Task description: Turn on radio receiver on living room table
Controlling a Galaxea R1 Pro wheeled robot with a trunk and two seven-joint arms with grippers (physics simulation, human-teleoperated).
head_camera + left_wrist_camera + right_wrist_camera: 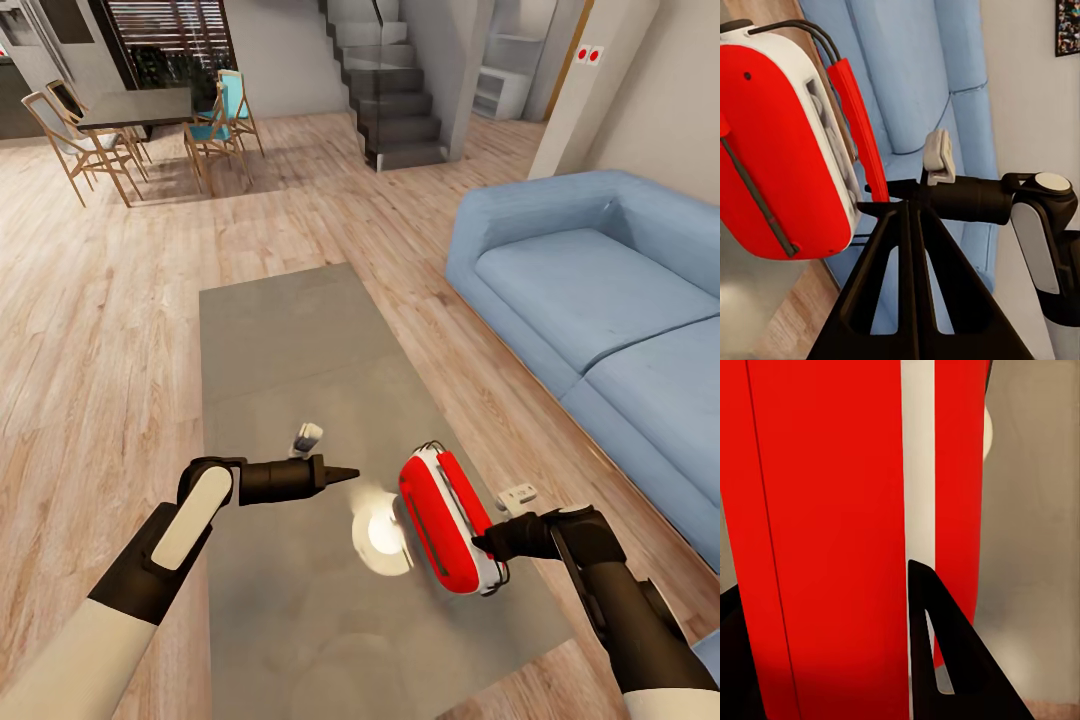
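Radio [445,520]: held above the desk [290,340], long axis running 11 to 5 o'clock.
Right gripper [487,545]: at the radio's 5 o'clock end, clamped on it; the nearer arm.
Left gripper [345,473]: at the radio's 9 o'clock, fingers together, apart from it.
Sofa [600,290]: at 2 o'clock.

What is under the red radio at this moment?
Under the radio receiver, gripped by the right gripper, is the grey table. The tabletop directly beneath it is bare.
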